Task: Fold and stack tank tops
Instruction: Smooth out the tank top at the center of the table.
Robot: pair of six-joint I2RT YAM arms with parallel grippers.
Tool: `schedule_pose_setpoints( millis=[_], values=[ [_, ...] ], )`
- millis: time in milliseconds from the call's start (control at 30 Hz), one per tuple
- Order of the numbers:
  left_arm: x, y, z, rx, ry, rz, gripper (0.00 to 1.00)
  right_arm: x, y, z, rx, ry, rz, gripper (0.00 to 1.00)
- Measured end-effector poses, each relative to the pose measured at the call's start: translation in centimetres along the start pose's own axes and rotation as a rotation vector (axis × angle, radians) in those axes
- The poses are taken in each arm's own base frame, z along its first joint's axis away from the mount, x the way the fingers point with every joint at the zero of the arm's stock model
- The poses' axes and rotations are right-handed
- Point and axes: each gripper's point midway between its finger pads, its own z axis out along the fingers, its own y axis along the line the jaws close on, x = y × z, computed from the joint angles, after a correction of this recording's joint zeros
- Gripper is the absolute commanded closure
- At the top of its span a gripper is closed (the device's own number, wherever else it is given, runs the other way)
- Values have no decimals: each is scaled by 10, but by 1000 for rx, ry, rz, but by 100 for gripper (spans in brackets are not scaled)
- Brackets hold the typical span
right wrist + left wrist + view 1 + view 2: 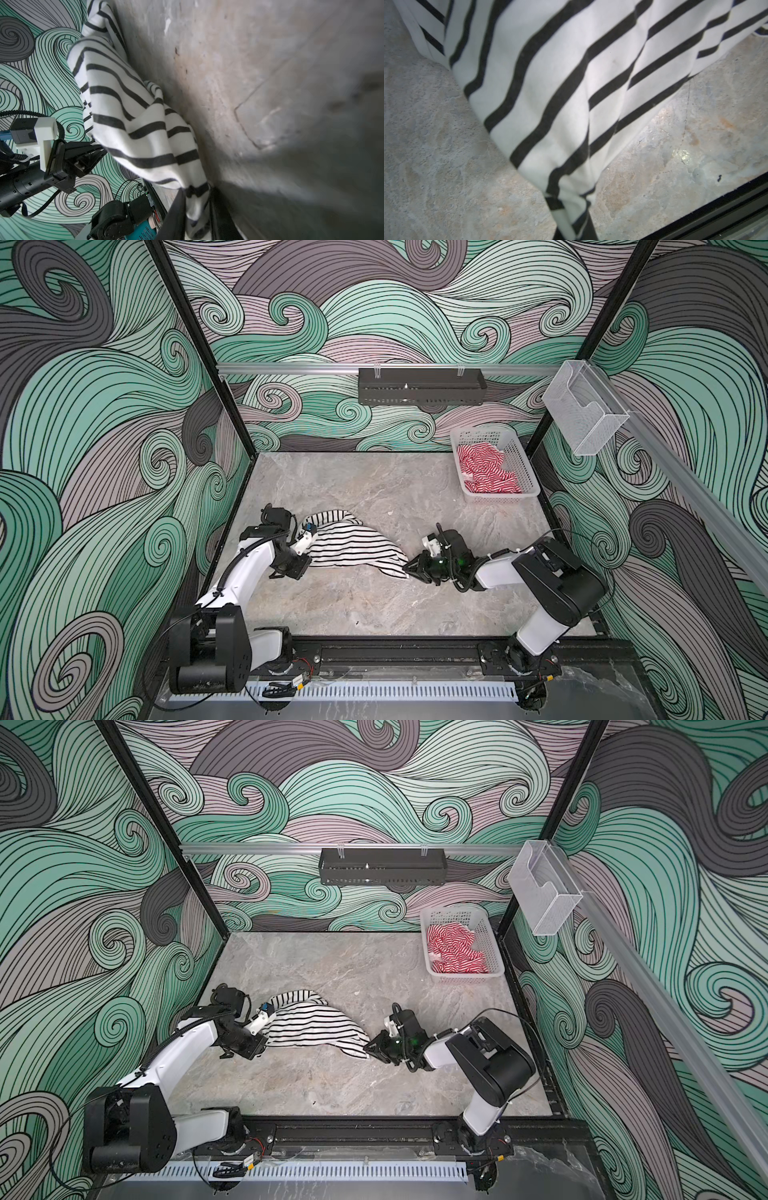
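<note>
- Left claw (310,561): clamped shut on one end of the black-and-white tank top (353,545). In the left wrist view the stripes gather into a tight bunch right at the fingers.
- Right claw (196,209): narrow, with the opposite corner of the same top running between its two dark fingers. It reads as a pinch, low to the worktop (374,605).
- Step in hand, as you should judge it: getting both ends held so the top can be spread flat before folding.
- Before you pull, check that the right pinch has taken cloth and not just the edge trim.
- Draw the two claws apart evenly and low. A lopsided pull would likely drag the cloth out of the weaker grip.
- Stop once the sag is out. Knit stretches, so extra tension only skews the stripes.
- The top itself: crumpled between the arms on the near half of the worktop, with one lobe folded over behind the left claw. Neck and armholes cannot be made out, so you cannot yet tell which edges you hold.
- The red-and-white tank top (484,470) lies bunched in the white basket (521,464) at the far right corner, well apart from both claws and not yet folded.
</note>
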Motion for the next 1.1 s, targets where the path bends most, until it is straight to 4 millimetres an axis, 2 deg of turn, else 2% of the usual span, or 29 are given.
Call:
schedule_pose_setpoints(
  millis=[133,267,333,433,533,567,633,767,900,1100],
  values=[
    [0,0,0,0,0,-6,100,4,1,4,-3,12,-4,88],
    [-3,0,-2,5,-6,-18,100,6,3,-1,16,19,-19,92],
    [-12,0,-10,12,-24,-28,100,3,17,-9,17,13,-51,93],
    [-41,3,-39,18,-107,-42,100,-12,65,-31,-19,-26,-156,93],
    [-82,3,-88,33,-245,-40,100,-32,129,-68,-84,-111,-290,95],
    [-97,1,-110,37,-302,-36,100,-38,153,-84,-108,-146,-340,95],
    [-120,-2,-147,41,-401,-28,100,-45,189,-112,-140,-201,-415,97],
    [-148,-14,-221,47,-583,-8,100,-43,239,-158,-172,-269,-525,100],
    [-150,-29,-276,33,-721,6,100,-30,266,-194,-184,-304,-578,100],
    [-132,-58,-376,-52,-961,47,100,5,310,-268,-238,-391,-686,100]
  ],
)
